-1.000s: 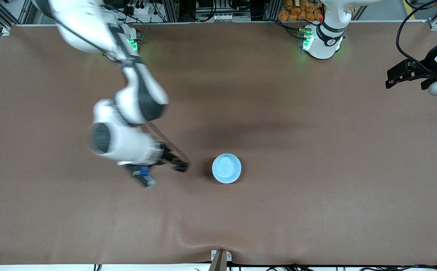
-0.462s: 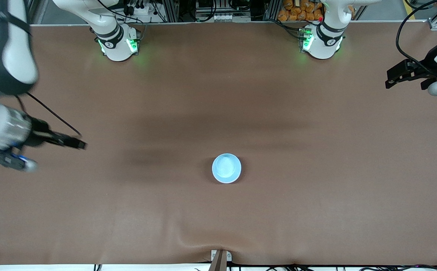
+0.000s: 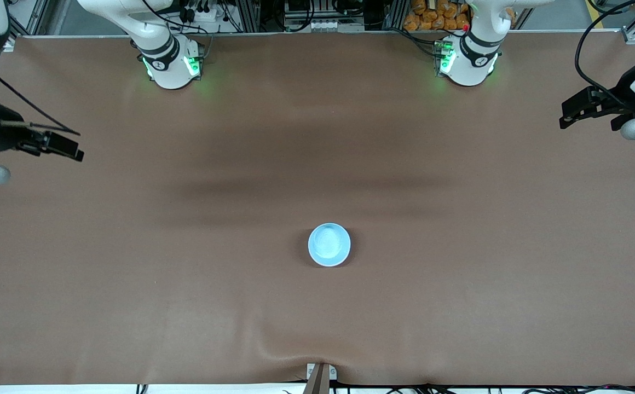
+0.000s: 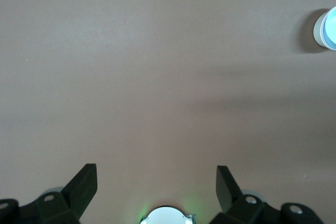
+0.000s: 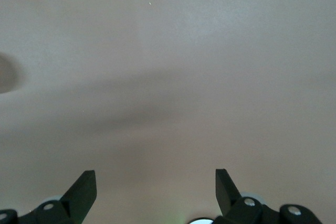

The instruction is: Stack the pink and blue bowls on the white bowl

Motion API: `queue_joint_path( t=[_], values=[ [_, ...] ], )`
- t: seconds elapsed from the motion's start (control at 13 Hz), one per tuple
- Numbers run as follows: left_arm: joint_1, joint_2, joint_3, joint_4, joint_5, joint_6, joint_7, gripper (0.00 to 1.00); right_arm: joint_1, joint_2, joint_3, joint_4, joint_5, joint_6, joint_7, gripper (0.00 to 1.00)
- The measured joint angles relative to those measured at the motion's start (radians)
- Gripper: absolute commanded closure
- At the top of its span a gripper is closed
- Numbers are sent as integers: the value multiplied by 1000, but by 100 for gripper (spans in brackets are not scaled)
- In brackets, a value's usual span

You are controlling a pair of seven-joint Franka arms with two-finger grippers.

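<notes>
A light blue bowl [image 3: 329,244] stands upright on the brown table, about midway between the two ends and nearer to the front camera than the arm bases. It also shows in the left wrist view [image 4: 326,29], where a white outer wall shows below the blue inside. No pink bowl shows in any view. My right gripper [image 3: 74,146] is open and empty, up over the right arm's end of the table, well apart from the bowl; its fingers [image 5: 84,187] frame only bare table. My left gripper [image 3: 568,114] waits, open and empty [image 4: 156,170], over the left arm's end.
The brown table cover [image 3: 460,306] has a ripple at its edge nearest the front camera. The two arm bases [image 3: 168,65] [image 3: 466,61] stand with green lights along the edge farthest from that camera. Cables and clutter lie past that edge.
My right arm has swung from close beside the blue bowl out to the right arm's end of the table, with its gripper empty. The bowl and the left arm have not moved.
</notes>
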Motion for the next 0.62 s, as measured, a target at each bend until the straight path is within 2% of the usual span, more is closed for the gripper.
queue_joint_path(
  t=[0.62],
  values=[
    [0,0,0,0,0,0,1,0,-8,-10,-4,-2,-24,-6,-51,0]
  ],
)
